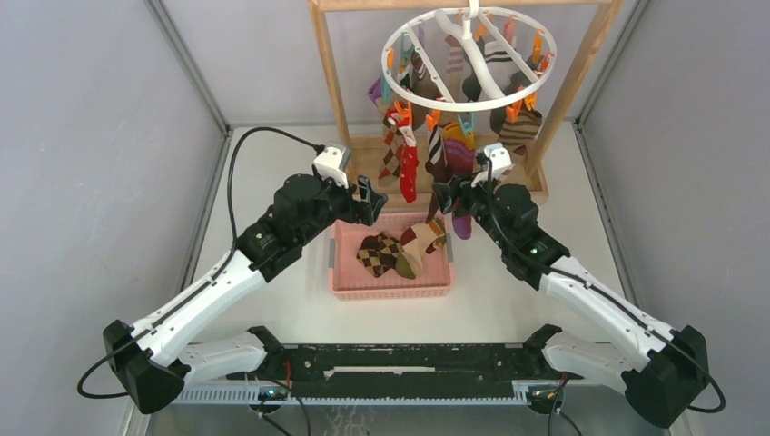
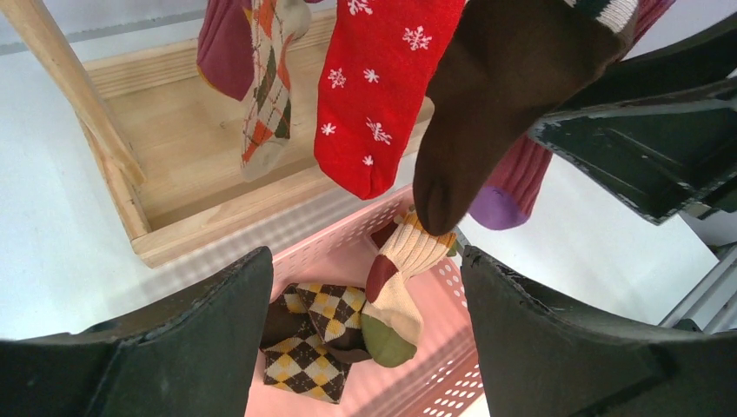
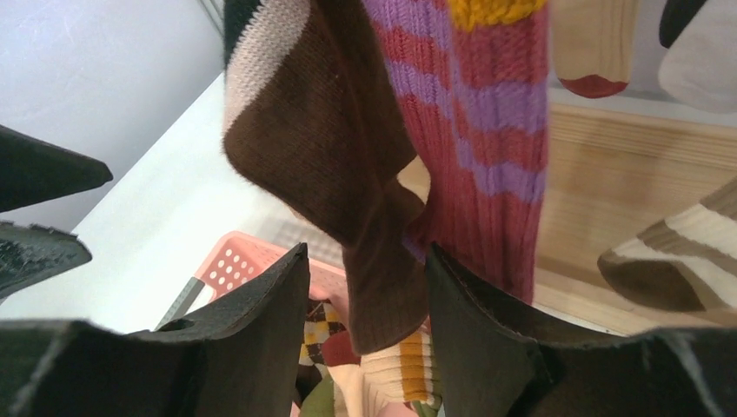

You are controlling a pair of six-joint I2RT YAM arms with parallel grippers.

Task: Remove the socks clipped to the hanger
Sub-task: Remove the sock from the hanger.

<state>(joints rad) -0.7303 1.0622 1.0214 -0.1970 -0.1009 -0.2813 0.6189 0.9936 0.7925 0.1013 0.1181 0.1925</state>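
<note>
The white ring hanger hangs from the wooden rack with several socks clipped to its rim. My right gripper is open, with the toe of a hanging brown sock between its fingers; a red and purple striped sock hangs just behind. My left gripper is open and empty over the pink basket's far left corner, its jaws wide apart in the left wrist view. A red snowflake sock and the brown sock hang ahead of it.
The pink basket sits in front of the rack and holds a brown argyle sock and a cream sock. The wooden rack has two posts and a base board. Grey walls stand left and right.
</note>
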